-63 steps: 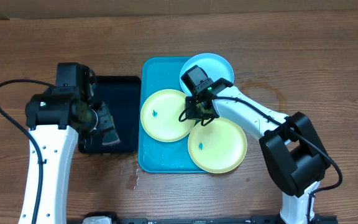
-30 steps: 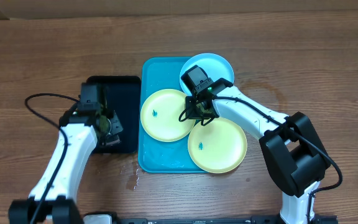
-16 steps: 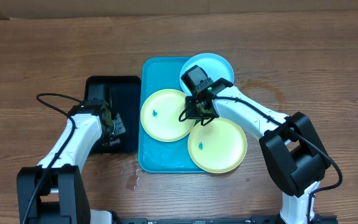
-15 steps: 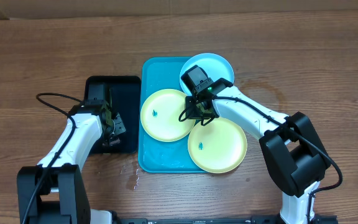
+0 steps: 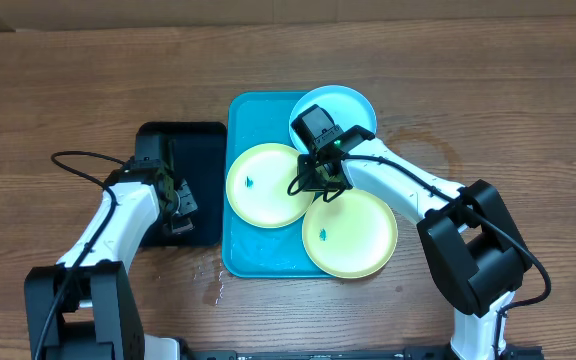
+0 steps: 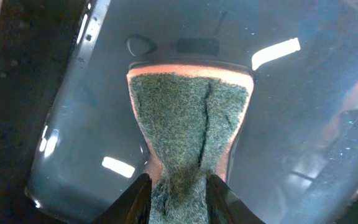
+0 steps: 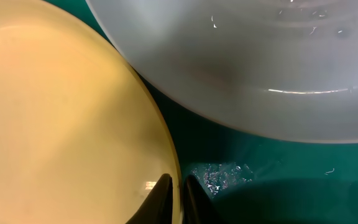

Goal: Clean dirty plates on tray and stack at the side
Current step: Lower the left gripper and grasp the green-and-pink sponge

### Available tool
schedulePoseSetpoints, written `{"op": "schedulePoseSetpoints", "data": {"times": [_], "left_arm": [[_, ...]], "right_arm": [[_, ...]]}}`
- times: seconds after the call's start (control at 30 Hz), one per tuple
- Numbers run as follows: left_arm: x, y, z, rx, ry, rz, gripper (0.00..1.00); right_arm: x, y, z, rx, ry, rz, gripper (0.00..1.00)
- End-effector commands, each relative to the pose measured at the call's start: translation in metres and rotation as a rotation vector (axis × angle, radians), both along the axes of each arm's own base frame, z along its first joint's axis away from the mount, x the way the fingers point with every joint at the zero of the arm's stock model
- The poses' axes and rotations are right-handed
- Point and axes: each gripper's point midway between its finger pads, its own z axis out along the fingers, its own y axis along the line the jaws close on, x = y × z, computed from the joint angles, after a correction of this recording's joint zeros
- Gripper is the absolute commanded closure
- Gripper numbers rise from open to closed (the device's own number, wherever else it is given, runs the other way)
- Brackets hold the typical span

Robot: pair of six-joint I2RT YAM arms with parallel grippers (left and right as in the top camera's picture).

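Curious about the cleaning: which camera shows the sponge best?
The left wrist view: the green, orange-edged sponge lies in the middle of it, pinched by the left gripper in the black tray. Overhead, the gripper hides it; the right wrist view misses it.

We see a wooden table with a reddish-brown grain, and along its far edge a strip of pale cardboard. Left of centre lies a black tray, rectangular with rounded corners and a raised rim. Up close, its dark floor shines with streaks of reflected light. In that tray rests a sponge, green scouring face up over an orange layer, its near end squeezed narrow. We also make out small wet spots on the wood near the front edge.
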Motion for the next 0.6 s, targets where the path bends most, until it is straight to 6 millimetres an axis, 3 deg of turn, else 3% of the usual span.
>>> {"op": "schedulePoseSetpoints", "data": {"times": [0.0, 0.1, 0.17, 0.23, 0.3, 0.57], "left_arm": [[-0.003, 0.001, -0.012, 0.003, 0.035, -0.008, 0.71], [-0.003, -0.006, -0.02, -0.041, 0.048, -0.016, 0.77], [-0.003, -0.006, -0.019, -0.04, 0.047, -0.02, 0.96], [0.003, -0.007, -0.013, -0.041, 0.029, -0.055, 0.96], [0.01, -0.006, 0.0, -0.037, 0.009, -0.063, 0.96], [0.05, -0.003, 0.09, -0.003, -0.151, -0.102, 0.96]], "right_arm": [[0.001, -0.002, 0.001, -0.005, -0.009, -0.008, 0.9], [0.001, -0.002, 0.001, -0.005, -0.008, -0.008, 0.9], [0.001, -0.002, 0.001, -0.005, -0.009, -0.008, 0.9], [0.001, -0.002, 0.001, -0.005, -0.009, -0.008, 0.9], [0.002, -0.002, 0.001, -0.004, -0.01, -0.008, 0.9], [0.002, -0.002, 0.001, -0.003, -0.011, -0.008, 0.91]]}}
